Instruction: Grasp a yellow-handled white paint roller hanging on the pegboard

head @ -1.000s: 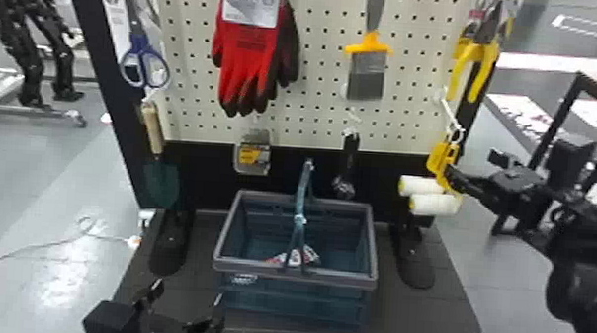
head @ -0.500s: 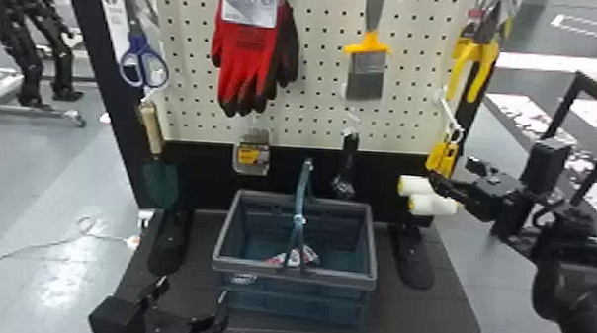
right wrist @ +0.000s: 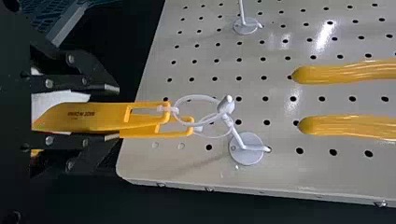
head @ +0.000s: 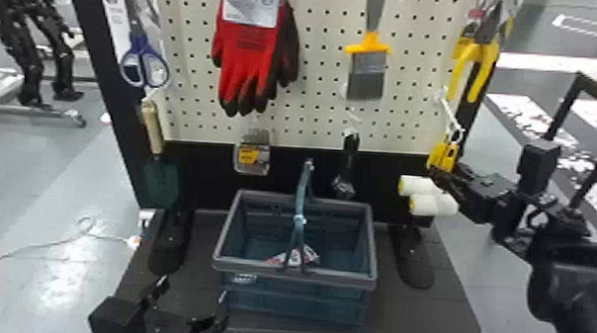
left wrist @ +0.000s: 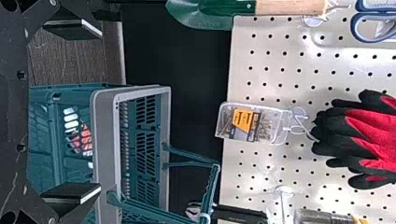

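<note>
1. The paint roller (head: 427,196) hangs at the pegboard's (head: 315,115) lower right corner, with open floor beyond.
2. The right gripper (right wrist: 109,112) straddles its yellow handle (right wrist: 140,119), fingers slightly spread.
3. The left gripper (left wrist: 70,109) waits, spread, before the basket (head: 295,277).

A dark table (head: 427,315) bears a teal basket (head: 304,300) between two black stand feet (head: 413,257).
</note>
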Available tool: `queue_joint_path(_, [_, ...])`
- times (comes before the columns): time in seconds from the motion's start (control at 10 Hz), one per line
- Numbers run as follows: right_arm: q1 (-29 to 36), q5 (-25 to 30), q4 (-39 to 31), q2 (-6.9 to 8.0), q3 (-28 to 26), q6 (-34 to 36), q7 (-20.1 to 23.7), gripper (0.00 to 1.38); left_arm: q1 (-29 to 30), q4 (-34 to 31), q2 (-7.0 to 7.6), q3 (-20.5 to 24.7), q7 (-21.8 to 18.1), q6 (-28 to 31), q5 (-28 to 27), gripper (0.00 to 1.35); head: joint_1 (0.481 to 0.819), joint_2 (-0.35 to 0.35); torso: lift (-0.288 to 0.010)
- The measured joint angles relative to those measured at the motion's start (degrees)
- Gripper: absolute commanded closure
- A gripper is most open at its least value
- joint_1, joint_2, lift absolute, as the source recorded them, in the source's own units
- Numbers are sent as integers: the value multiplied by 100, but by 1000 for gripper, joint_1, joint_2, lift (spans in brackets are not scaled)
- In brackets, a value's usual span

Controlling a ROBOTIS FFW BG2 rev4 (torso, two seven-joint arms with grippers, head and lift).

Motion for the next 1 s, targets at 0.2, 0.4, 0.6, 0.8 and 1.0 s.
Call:
queue_joint_path(0.2, [24,41,-17,-10,0,-60,3,1296,-3,5,3,1,-12,-4,3,151,549,0,-100])
queue_joint_path(0.4, [39,28,-24,-16,1,-69,7,1296,-4,9,7,1,-12,-4,3,151,549,0,-100])
queue_joint_path(0.6, [48,27,-26,-14,0,-69,6,1297,-12,16,7,0,-12,-4,3,151,549,0,-100])
queue_joint_path(0.8, [48,25,-20,-18,-1,-69,4,1296,-12,18,7,-2,-12,-4,3,151,549,0,-100])
queue_joint_path(1.0, [48,24,-10,-19,-1,-69,4,1296,-12,18,7,-1,-12,-12,3,151,549,0,-100])
